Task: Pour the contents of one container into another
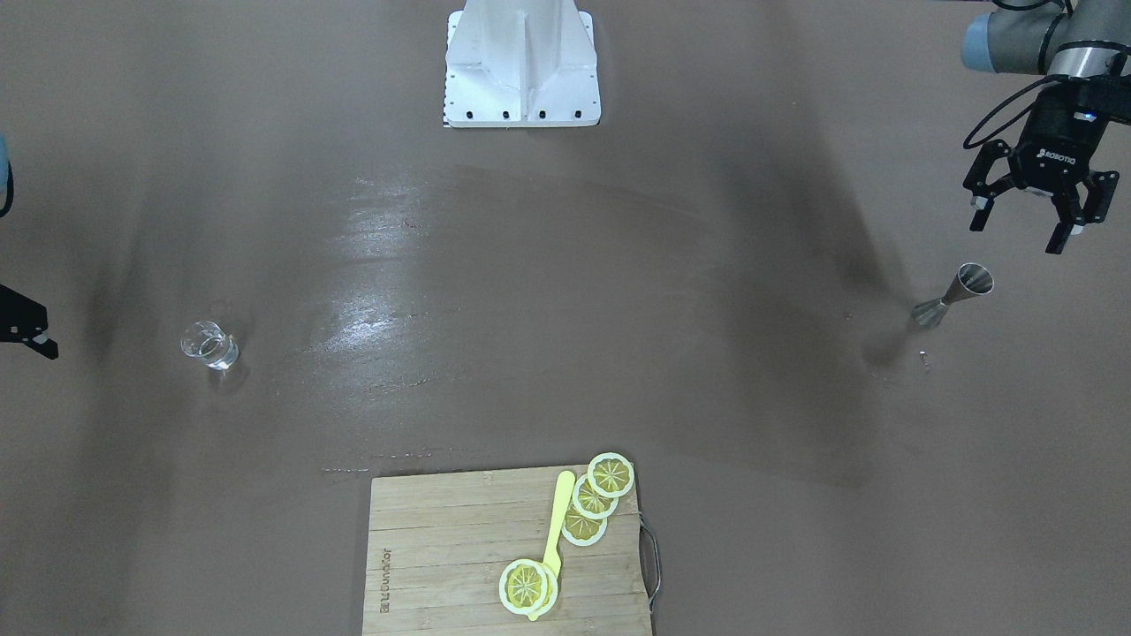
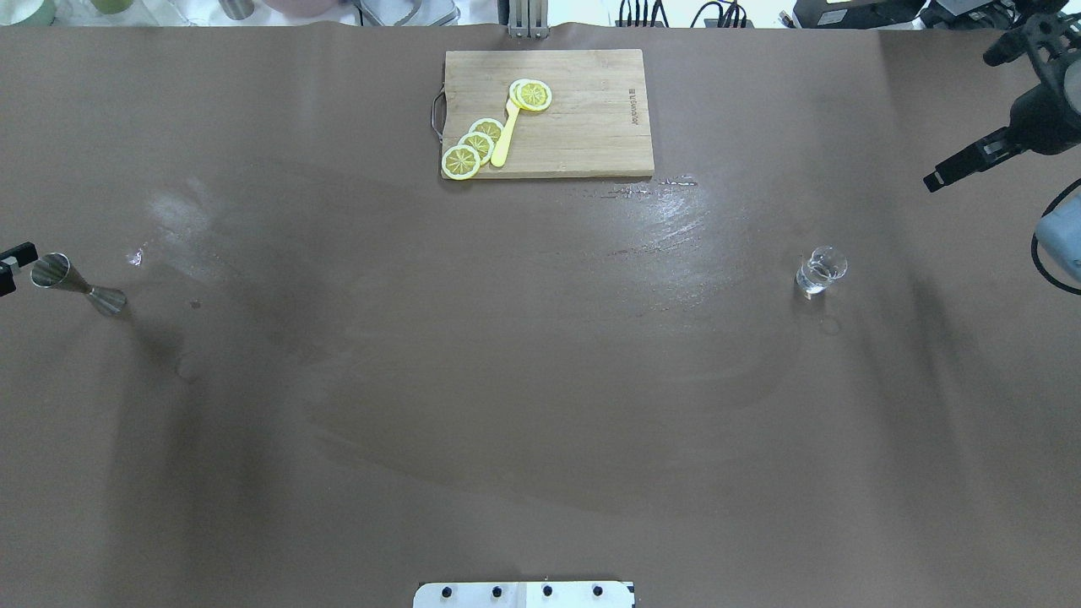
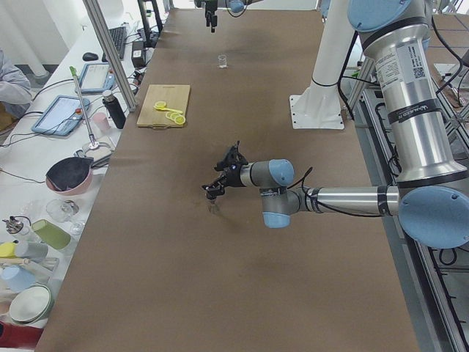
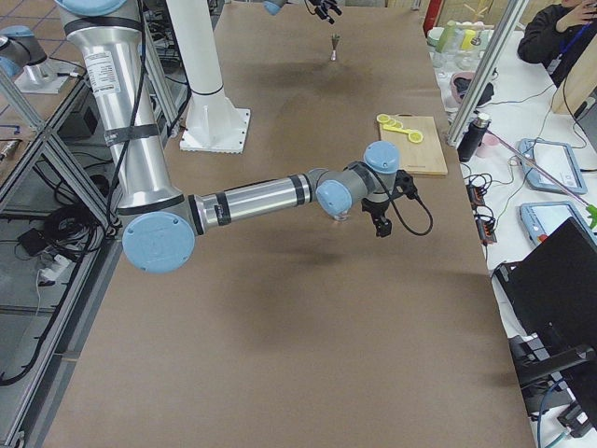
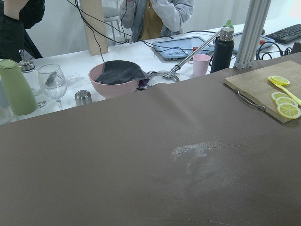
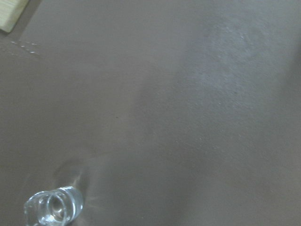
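Note:
The clear glass [image 1: 209,344] stands upright on the brown table [image 1: 565,353] with some clear liquid in it; it also shows as glass [image 2: 819,270] and glass [image 6: 54,207]. The metal jigger [image 1: 959,296] stands upright across the table, seen again as jigger [image 2: 76,285]. My left gripper [image 1: 1016,234] hangs open and empty just above and behind the jigger, not touching it. My right gripper [image 2: 954,169] hovers off to the side of the glass, well apart from it. It is open.
A wooden cutting board [image 1: 442,548] with lemon slices [image 1: 592,499] and a yellow utensil [image 1: 557,521] lies at the table's far edge. The white robot base [image 1: 521,66] sits at the near edge. Beyond the table stand a pink bowl [image 5: 117,80], glasses and a black bottle [image 5: 222,49].

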Controlling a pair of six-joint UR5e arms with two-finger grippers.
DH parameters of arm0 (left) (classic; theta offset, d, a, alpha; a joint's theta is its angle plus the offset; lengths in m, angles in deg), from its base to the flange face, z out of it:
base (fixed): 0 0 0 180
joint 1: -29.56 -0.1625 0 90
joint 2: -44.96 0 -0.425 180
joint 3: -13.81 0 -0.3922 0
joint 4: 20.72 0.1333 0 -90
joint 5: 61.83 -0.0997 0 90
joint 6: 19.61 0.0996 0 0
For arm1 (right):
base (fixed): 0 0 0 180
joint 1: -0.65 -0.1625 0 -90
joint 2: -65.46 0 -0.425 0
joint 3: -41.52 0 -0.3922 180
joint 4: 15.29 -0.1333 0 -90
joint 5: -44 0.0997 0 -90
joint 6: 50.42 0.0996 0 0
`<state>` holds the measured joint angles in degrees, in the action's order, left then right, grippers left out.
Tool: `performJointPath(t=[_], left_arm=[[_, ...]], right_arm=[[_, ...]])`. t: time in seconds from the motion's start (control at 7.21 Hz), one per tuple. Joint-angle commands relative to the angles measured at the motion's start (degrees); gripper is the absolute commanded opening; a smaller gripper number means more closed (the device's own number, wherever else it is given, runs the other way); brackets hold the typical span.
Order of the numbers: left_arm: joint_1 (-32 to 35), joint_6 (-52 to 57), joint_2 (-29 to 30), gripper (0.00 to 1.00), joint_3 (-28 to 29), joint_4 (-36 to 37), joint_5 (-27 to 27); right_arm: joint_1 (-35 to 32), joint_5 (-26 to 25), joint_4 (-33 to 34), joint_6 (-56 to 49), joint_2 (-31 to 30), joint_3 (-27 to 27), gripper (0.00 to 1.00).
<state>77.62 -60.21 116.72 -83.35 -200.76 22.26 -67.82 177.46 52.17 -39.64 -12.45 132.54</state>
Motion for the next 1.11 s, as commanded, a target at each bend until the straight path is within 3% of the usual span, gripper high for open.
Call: performJointPath(t=[0.0, 0.14, 0.42, 0.83, 0.97], left_arm=[[-2.52, -0.18, -0.04, 0.97, 2.32, -0.75, -6.19], [-4.62, -2.27, -0.04, 0.97, 3.90, -4.93, -8.91], [-12.16, -4.49, -0.04, 0.97, 5.58, -6.73, -16.71], [-25.80, -4.49, -0.12, 0.96, 8.21, -9.02, -35.34], [-25.74, -4.31, -0.65, 0.96, 8.31, -9.02, -35.74]], right_arm=[[1.76, 3.53, -12.82, -1.80, -1.44, 0.82, 1.00], [1.67, 7.04, -14.37, -1.91, -3.89, 3.26, 1.00], [4.03, 7.69, -17.27, -3.56, -7.77, 5.13, 1.00], [6.76, 3.14, -29.79, -16.98, -12.59, 4.26, 1.00], [7.03, 1.90, -34.29, -20.68, -13.48, 2.77, 1.00]])
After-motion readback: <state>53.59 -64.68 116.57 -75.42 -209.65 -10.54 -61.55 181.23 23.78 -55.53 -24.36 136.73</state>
